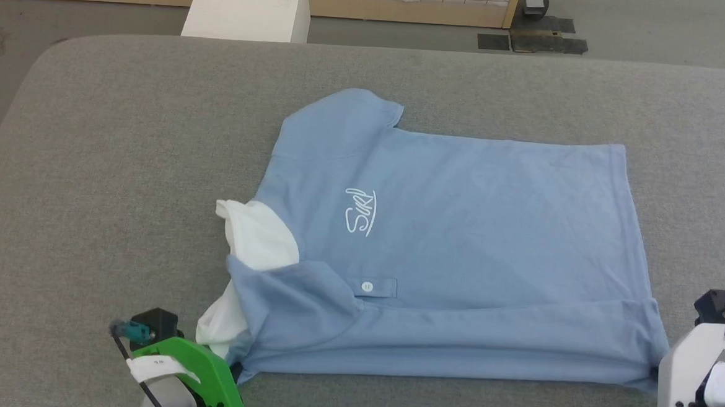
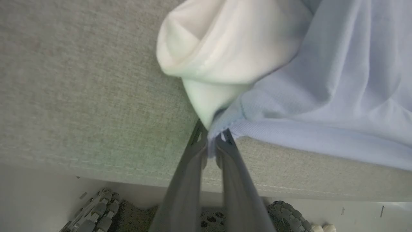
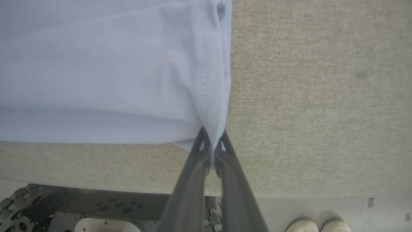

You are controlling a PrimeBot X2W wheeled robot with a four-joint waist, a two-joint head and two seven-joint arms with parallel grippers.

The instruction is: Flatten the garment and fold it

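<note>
Lying sideways mid-frame on a grey padded table [image 1: 123, 154]: light blue garment [image 1: 459, 246], white collar [image 1: 255, 235] at centre left. Clamped on its lower-left corner: left gripper [image 2: 213, 135]. Pinched tight on its lower-right hem corner: right gripper [image 3: 212, 137].

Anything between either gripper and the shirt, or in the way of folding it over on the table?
Nothing visible. The left gripper pinches the shirt at its near corner by the white collar; the right gripper pinches its near hem corner. No object lies on the shirt or on the grey table beyond it.
</note>
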